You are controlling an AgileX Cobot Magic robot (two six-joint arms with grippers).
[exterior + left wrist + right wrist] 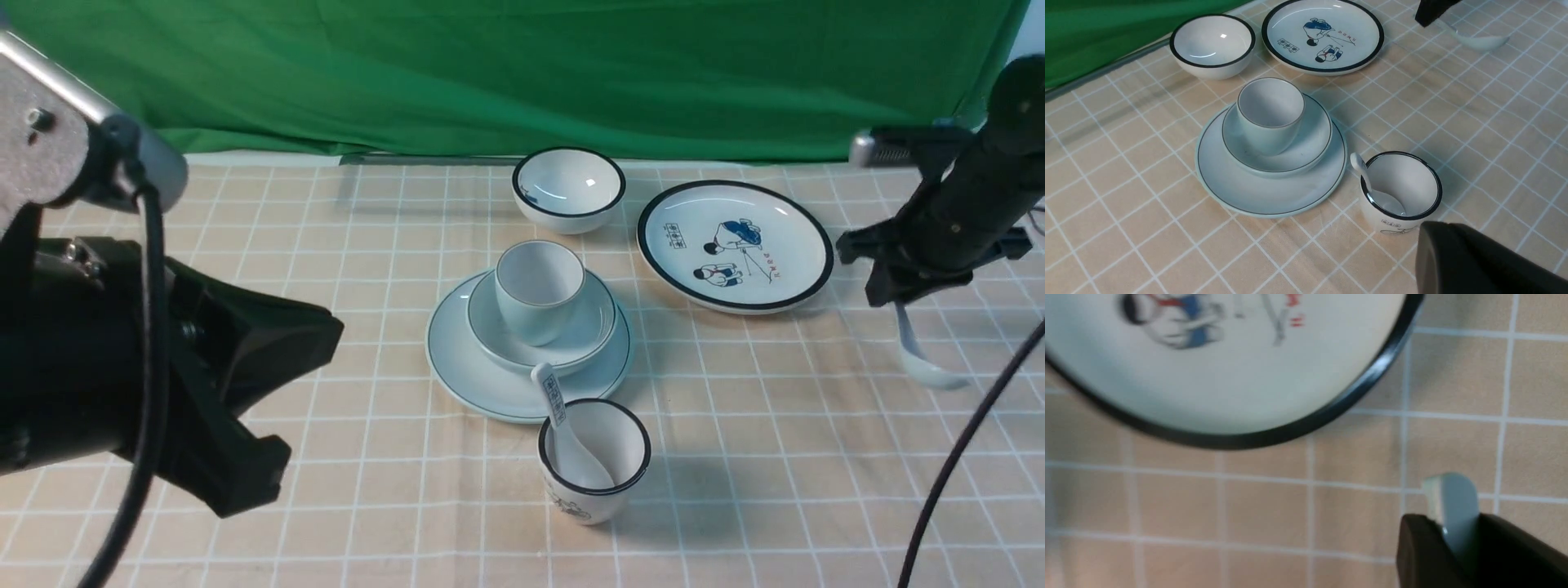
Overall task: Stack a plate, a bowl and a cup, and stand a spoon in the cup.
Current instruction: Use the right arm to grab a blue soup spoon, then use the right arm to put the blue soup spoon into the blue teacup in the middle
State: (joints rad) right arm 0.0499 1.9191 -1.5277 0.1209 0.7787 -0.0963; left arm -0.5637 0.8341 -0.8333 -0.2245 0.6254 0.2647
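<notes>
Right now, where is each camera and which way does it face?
Front view: centred on the robot, facing forward across the tablecloth; left gripper and right gripper show.
Left wrist view: on that wrist, angled down at cup, bowl, plate; one finger shows.
Right wrist view: low over the tablecloth, fingers gripping the white spoon.
Shared: cartoon plate, in all three.

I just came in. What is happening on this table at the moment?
The plate, bowl and cup are already stacked mid-table. The right pincer is closed on the handle of the plain white spoon, to the right of the cartoon plate; the spoon's scoop end seems to rest on the cloth. The left pincer hangs shut on the left, holding nothing. The cup is empty.
</notes>
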